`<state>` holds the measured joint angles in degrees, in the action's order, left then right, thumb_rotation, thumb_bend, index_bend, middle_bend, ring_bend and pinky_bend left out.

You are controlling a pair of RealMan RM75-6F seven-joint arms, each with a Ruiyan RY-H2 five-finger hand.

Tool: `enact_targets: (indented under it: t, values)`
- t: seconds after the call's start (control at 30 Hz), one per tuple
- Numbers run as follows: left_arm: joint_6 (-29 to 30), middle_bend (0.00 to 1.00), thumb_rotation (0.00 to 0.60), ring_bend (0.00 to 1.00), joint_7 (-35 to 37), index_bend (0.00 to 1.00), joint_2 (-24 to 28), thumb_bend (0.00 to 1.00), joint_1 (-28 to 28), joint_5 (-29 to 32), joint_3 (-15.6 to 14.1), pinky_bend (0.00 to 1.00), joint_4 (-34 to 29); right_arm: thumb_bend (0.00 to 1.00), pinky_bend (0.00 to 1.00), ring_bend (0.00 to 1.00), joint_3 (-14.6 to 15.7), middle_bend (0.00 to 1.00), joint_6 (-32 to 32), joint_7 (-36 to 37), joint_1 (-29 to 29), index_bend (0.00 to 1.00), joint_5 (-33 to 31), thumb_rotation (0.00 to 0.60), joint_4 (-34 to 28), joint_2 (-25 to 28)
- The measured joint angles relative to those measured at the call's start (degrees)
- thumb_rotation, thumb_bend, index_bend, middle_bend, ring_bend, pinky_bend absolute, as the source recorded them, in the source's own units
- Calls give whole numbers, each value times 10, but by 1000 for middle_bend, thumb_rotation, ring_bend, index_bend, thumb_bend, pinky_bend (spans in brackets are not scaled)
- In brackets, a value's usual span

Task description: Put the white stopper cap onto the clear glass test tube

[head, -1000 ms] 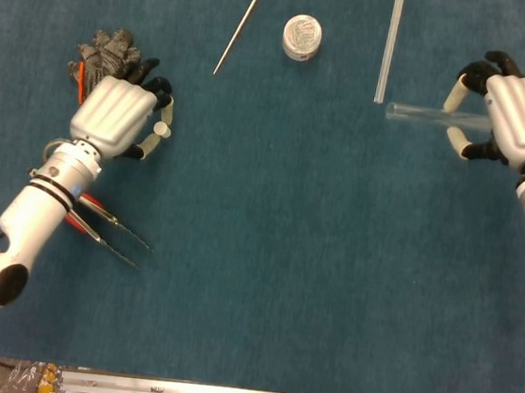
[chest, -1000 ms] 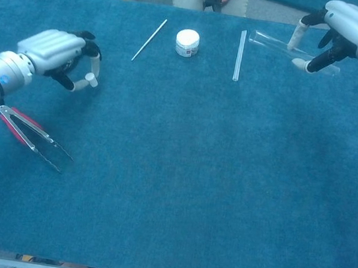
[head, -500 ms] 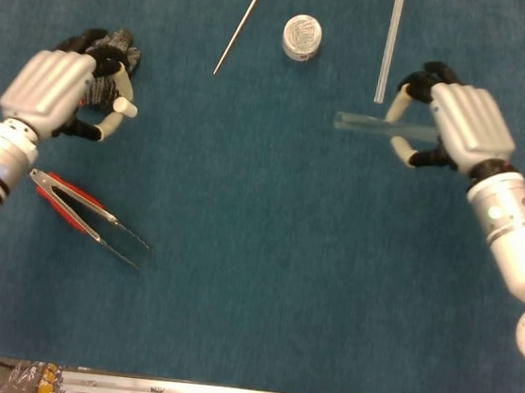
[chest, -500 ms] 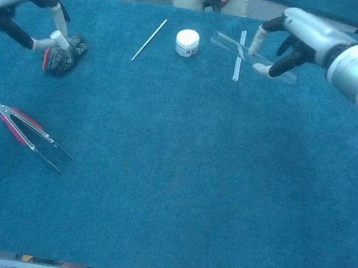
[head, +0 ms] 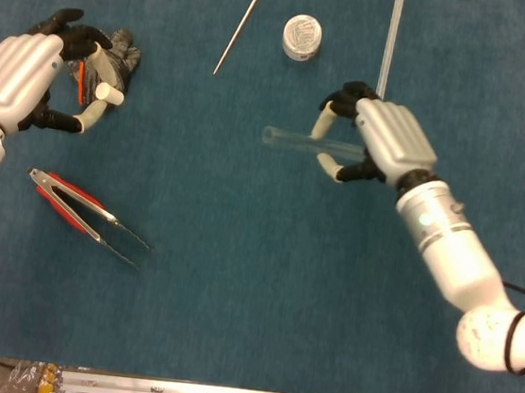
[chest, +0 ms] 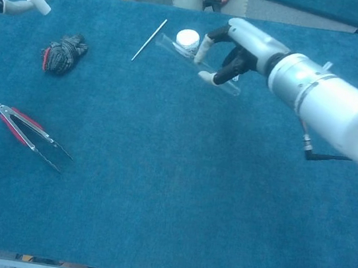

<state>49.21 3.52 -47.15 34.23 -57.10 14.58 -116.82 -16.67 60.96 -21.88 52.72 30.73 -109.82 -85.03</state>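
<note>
Now left robot hand point(head: 18, 79) pinches stopper cap point(head: 109, 94); right robot hand point(head: 382, 142) grips test tube point(head: 293, 140)

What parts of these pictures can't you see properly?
- Left robot hand: in the chest view the top-left corner cuts it off; only fingertips holding the white stopper cap show.
- Clear glass test tube: its rear end is hidden inside the right robot hand in the head view.
- Small white jar: its lid marking is too small to read.
- Gray glove: partly covered by the left fingers in the head view.
</note>
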Motion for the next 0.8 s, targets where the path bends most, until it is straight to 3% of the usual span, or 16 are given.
enact_targets:
  t: [0.3,0.8]
  values:
    - [7,232,600,49,19,529,23,395,3,25,11,86,-42,336,323,108,-17,301,42,-18,25,618,-26,600,6,-56]
    - [32,230,600,49,-14,529,12,395,20,68,3,86,-85,336,323,108,-41,301,72,-29,47,618,-32,600,36,-133]
